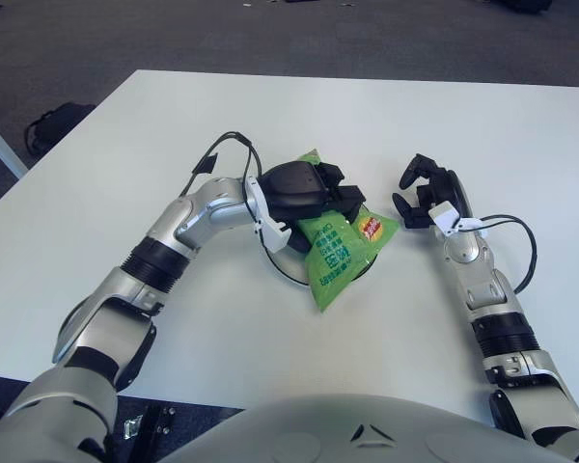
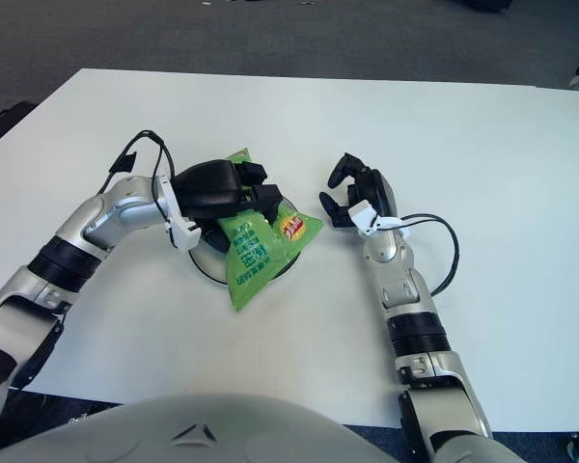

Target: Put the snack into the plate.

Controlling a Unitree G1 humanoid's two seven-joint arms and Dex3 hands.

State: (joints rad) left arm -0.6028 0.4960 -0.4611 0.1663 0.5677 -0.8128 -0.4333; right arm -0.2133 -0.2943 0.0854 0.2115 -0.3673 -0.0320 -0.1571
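A large white table [image 1: 96, 193] fills most of the view, and its far edge runs across at 12 o'clock. Behind it, the floor [image 1: 125, 34] is dark grey carpet. At 9 o'clock a dark bag [image 1: 53, 123] lies on the floor beside the table's left edge. The light is even, with soft shadows only.
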